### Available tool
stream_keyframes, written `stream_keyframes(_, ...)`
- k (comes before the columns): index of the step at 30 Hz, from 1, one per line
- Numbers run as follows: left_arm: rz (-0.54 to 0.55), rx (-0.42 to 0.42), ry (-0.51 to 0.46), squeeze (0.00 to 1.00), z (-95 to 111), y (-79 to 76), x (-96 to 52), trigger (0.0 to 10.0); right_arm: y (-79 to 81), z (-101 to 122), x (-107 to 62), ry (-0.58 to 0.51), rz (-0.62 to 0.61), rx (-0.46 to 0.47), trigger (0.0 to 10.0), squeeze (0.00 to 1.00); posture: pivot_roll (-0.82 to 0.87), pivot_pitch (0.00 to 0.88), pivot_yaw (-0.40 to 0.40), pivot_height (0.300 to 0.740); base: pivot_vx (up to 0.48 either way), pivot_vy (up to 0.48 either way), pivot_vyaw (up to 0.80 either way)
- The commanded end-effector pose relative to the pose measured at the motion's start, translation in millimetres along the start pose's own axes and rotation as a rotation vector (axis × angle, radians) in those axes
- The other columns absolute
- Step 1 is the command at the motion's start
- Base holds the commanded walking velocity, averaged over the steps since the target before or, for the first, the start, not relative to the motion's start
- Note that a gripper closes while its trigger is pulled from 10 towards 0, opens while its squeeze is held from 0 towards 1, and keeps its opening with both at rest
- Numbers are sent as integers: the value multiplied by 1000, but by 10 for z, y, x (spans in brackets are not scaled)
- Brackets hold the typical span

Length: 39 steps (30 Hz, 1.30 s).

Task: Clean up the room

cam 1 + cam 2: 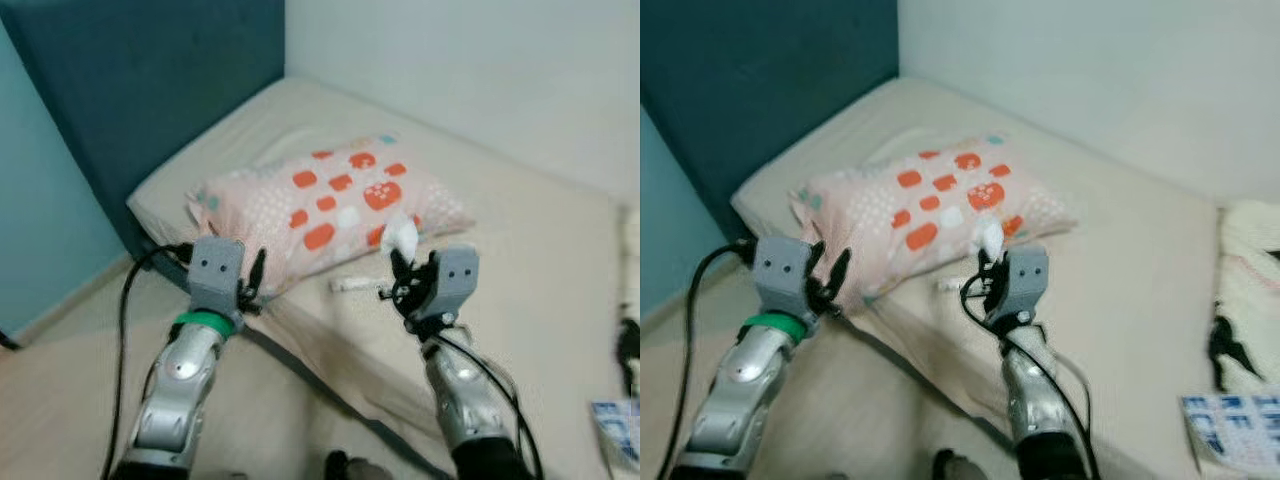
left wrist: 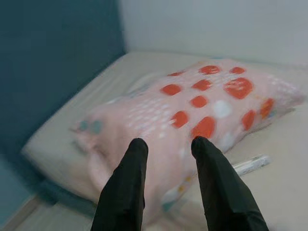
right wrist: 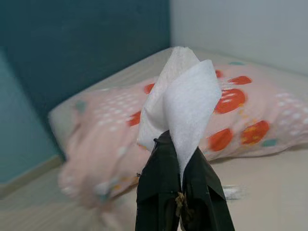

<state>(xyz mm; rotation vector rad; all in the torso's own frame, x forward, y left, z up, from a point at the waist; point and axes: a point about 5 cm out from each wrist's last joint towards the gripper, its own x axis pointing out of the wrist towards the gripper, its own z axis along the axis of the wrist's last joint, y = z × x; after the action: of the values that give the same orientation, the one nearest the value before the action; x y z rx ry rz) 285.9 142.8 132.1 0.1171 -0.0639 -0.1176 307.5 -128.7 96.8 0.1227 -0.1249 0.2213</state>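
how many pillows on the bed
1: the pink pillow with orange patches lies near the head of the bed, just beyond both grippers. More may lie past the picture's edge.

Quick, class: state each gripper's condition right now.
Left gripper: open, empty, near the pillow.
Right gripper: shut on a white tissue.

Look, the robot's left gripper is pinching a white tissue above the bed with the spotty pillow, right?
Nearly. The right gripper is the one pinching the white tissue, as the right wrist view shows. The left gripper is open with nothing in it, pointed at the spotty pillow on the bed.
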Motion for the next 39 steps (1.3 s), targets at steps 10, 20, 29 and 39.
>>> stream_keyframes(10,-7,-3,19,0,-36,-29,-34,10000,-17,-43,-16,24,-4,-10,10000,0,10,0,-3,733,-369,0,678)
stream_keyframes(20,-14,10,43,0,-67,-26,-37,10000,14,-31,9,19,14,-14,10000,0,13,0,-3,733,-67,0,774)
stream_keyframes(29,-14,17,47,0,-65,-20,-25,10000,94,-1,35,2,64,7,10000,0,15,0,0,733,0,0,763)
stream_keyframes(39,1,23,49,0,-72,-6,-22,10000,235,33,56,-16,150,34,10000,0,21,0,-3,733,0,0,749)
